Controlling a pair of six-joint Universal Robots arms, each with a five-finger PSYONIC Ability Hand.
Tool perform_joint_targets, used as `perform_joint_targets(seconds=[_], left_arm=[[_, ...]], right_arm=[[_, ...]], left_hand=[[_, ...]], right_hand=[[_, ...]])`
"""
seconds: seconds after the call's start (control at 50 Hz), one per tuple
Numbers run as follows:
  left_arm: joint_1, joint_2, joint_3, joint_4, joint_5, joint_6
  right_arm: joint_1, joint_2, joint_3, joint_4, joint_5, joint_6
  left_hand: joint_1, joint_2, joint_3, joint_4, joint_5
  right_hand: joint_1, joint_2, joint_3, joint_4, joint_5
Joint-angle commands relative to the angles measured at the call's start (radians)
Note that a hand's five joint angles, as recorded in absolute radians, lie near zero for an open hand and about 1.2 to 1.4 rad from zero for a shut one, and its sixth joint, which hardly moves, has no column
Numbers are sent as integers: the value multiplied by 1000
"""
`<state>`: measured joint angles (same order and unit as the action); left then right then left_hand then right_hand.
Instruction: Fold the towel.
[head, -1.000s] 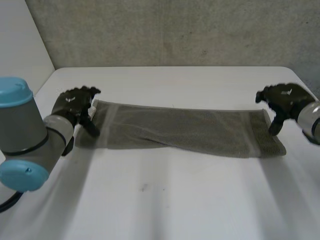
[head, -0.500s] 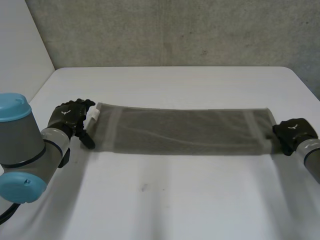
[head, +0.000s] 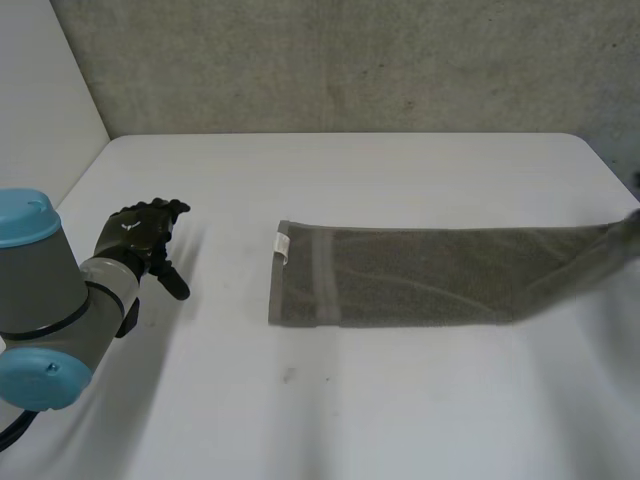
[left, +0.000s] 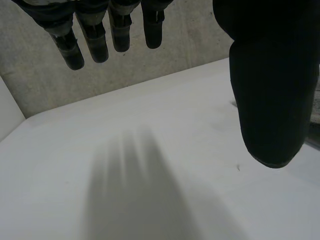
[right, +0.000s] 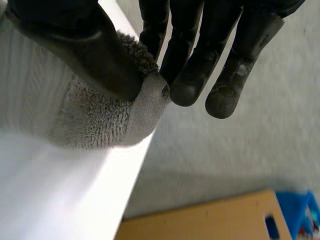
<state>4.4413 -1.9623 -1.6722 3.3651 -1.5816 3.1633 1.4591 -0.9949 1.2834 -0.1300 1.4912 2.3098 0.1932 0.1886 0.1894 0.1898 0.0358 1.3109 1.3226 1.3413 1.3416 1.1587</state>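
Observation:
A grey-green towel (head: 430, 275) lies folded lengthwise on the white table (head: 330, 400), stretched from the middle to the right edge, with a small white label (head: 281, 246) at its left end. My right hand (right: 115, 55) pinches the towel's right end (right: 100, 120) between thumb and fingers, out beyond the table's edge, and that end rises off the table. My left hand (head: 140, 232) hovers over bare table well left of the towel; its fingers (left: 90, 35) hang straight with the thumb (left: 272, 90) apart, holding nothing.
A grey wall (head: 350, 60) stands behind the table. Past the table's right edge the right wrist view shows grey floor (right: 215, 150), a brown box (right: 200, 225) and something blue (right: 305, 210). My left arm's grey and blue joint (head: 40, 300) sits near the front left.
My right hand closed on the towel's right end and pulled it right, off the table's edge. The towel slid away from my left hand, which stayed put and open.

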Motion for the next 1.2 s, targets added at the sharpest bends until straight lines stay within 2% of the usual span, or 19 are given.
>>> perform_joint_targets(seconds=[0.02, 0.04, 0.1, 0.14, 0.16, 0.2, 0.22, 0.26, 0.42, 0.7, 0.84, 0.86, 0.88, 0.9, 0.92, 0.94, 1.08, 1.12, 1.2], left_arm=[[0, -3, 0, 5, 0, 3], [0, -3, 0, 5, 0, 3], [1, -1, -1, 8, 0, 3], [1, -1, -1, 8, -1, 3], [1, -1, -1, 8, -1, 3], [1, -1, -1, 8, -1, 3], [1, -1, -1, 8, -1, 3], [1, -1, -3, 8, -1, 3], [0, -1, -4, 8, -1, 3], [-4, -3, -8, 33, -1, 6], [-10, -3, -8, 36, -3, 6], [-10, -3, -8, 36, -3, 6], [-11, -3, -8, 36, -3, 6], [-13, -3, -8, 36, -3, 6], [-13, -3, -8, 36, -3, 6], [-14, -3, -8, 36, -2, 6], [-20, 6, 17, 34, 2, 6], [-22, 16, 34, 34, 3, 4], [-52, 31, 98, 24, 0, -2]], right_arm=[[317, -13, -90, 13, 55, -3], [389, -10, -105, 12, 57, -3], [461, -2, -119, 6, 55, -4], [613, 40, -145, 3, 44, -6], [613, 41, -145, 3, 44, -6], [739, 114, -176, 4, 41, -7], [739, 114, -176, 4, 41, -7], [829, 189, -196, 13, 41, -7], [948, 295, -190, 20, 5, -10], [949, 170, -153, 6, -43, 31], [952, 219, -158, 18, -110, 54], [952, 231, -154, 21, -121, 53], [952, 231, -154, 21, -121, 53], [951, 233, -156, 26, -121, 53], [951, 233, -156, 26, -121, 53], [948, 226, -156, 27, -115, 59], [886, 64, -81, 27, -106, 146], [795, -43, -6, 21, -103, 256], [715, -145, 73, 30, -98, 376]], left_hand=[[9, 13, 12, 12, -9], [9, 13, 12, 12, -9], [9, 13, 12, 12, -9], [9, 13, 12, 12, -9], [9, 13, 12, 12, -9], [6, 10, 9, 9, -11], [6, 10, 9, 9, -11], [6, 10, 9, 9, -11], [3, 7, 7, 6, -14], [6, 10, 9, 9, -11], [6, 10, 9, 9, -11], [6, 10, 9, 9, -11], [6, 10, 9, 9, -11], [3, 7, 7, 6, -14], [3, 7, 7, 6, -14], [3, 7, 7, 6, -14], [6, 10, 9, 9, -11], [9, 13, 12, 12, -9], [11, 16, 15, 15, -6]], right_hand=[[85, 74, 55, 55, 63], [85, 74, 55, 55, 63], [85, 74, 55, 55, 63], [85, 74, 55, 55, 63], [85, 74, 55, 55, 63], [85, 74, 55, 55, 63], [85, 74, 55, 55, 63], [85, 74, 55, 55, 63], [85, 74, 55, 55, 63], [85, 74, 55, 55, 63], [85, 74, 55, 55, 63], [-236, -248, -267, -267, -259], [-239, -251, -270, -270, -262], [-818, -830, -848, -849, -840], [-824, -835, -854, -854, -846], [-1136, -1148, -1167, -1167, -1159], [-1136, -1148, -1167, -1167, -1159], [-1136, -1148, -1167, -1167, -1159], [-1136, -1148, -1167, -1167, -1159]])
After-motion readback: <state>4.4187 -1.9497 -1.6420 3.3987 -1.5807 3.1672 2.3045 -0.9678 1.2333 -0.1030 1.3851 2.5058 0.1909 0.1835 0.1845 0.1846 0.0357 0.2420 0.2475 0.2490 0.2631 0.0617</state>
